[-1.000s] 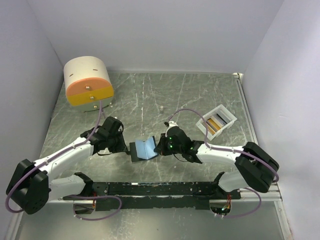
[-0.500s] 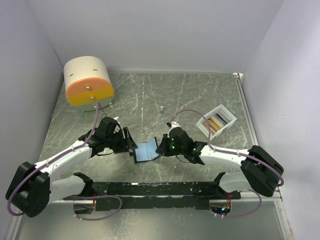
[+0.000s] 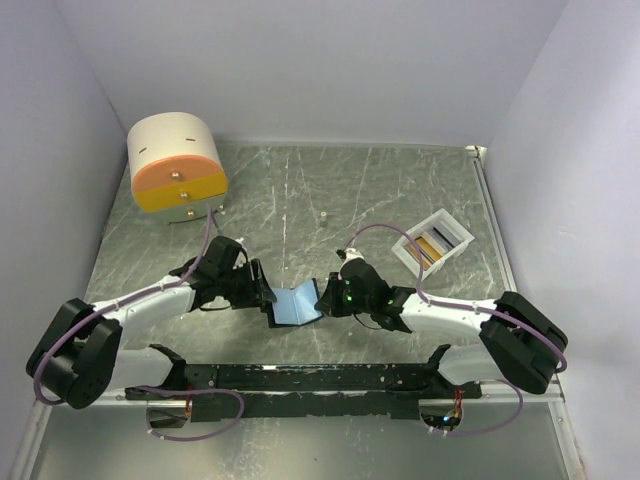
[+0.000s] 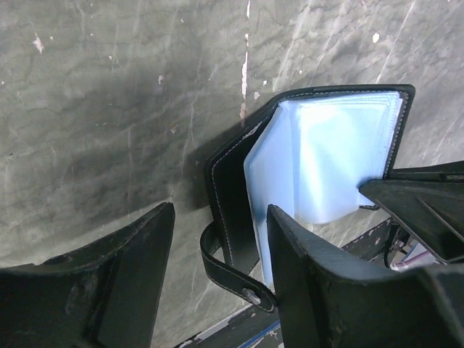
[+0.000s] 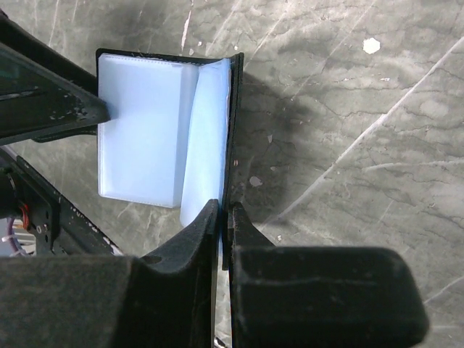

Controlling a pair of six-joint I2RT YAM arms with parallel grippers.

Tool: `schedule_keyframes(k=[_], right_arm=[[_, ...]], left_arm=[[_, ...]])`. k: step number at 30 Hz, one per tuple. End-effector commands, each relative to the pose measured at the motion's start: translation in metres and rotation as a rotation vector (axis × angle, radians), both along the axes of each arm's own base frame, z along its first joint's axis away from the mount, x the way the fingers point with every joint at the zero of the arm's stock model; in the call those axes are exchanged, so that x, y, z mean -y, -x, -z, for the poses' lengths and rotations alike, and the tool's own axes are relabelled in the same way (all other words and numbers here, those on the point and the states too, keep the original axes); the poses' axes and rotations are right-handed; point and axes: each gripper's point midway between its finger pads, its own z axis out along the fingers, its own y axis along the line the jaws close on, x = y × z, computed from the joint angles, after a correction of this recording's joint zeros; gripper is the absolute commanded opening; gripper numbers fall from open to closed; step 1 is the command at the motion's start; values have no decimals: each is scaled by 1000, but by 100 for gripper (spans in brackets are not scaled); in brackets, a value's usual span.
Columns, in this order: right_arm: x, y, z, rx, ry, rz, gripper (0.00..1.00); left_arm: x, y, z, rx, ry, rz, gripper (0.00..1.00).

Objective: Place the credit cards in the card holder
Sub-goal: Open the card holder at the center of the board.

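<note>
The card holder (image 3: 297,303) is a black bifold, standing open on the table with its pale blue inner pockets showing. My right gripper (image 5: 225,217) is shut on the edge of its right cover and holds that cover upright. My left gripper (image 4: 217,268) is open and straddles the left cover (image 4: 235,196). One finger (image 4: 312,275) lies over the blue pockets and the other (image 4: 123,283) is outside. The strap with its metal snap (image 4: 251,294) hangs between them. The credit cards (image 3: 432,243), gold and dark, lie in the white tray at the right.
The white tray (image 3: 450,228) stands at the right, behind my right arm. A round cream-and-orange drawer box (image 3: 177,163) stands at the back left. The black mounting rail (image 3: 310,378) runs along the near edge. A small white speck (image 3: 324,214) lies mid-table.
My left gripper has opened and moved right, so its fingers now straddle the holder's left cover. The holder has shifted slightly right and opened wider. My right gripper has kept its grip.
</note>
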Motion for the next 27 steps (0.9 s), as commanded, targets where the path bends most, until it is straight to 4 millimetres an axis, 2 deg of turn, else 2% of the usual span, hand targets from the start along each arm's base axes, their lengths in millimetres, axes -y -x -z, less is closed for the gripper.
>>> schedule_keyframes(k=[1,6,11,15,19,21,27], right_arm=[[-1,-3,-8,20,-23,5,5],[-1,-3,-5,13,-15,4,6],[11,-8,6,12,67,39,20],[20,-19,-1,55,148,62,32],[19,-27,-12,73,201,57,40],[22,-31,-14,75,233,68,43],[19,-37,-35,75,257,71,44]], left_arm=[[8,-9,-4,34,31,37,63],[10,-9,-2,23,37,44,52],[12,-9,-2,18,37,66,26],[22,-6,-9,24,94,111,14],[28,-4,-17,29,138,132,7],[29,-4,-21,37,144,134,7],[26,-4,-32,48,125,137,7]])
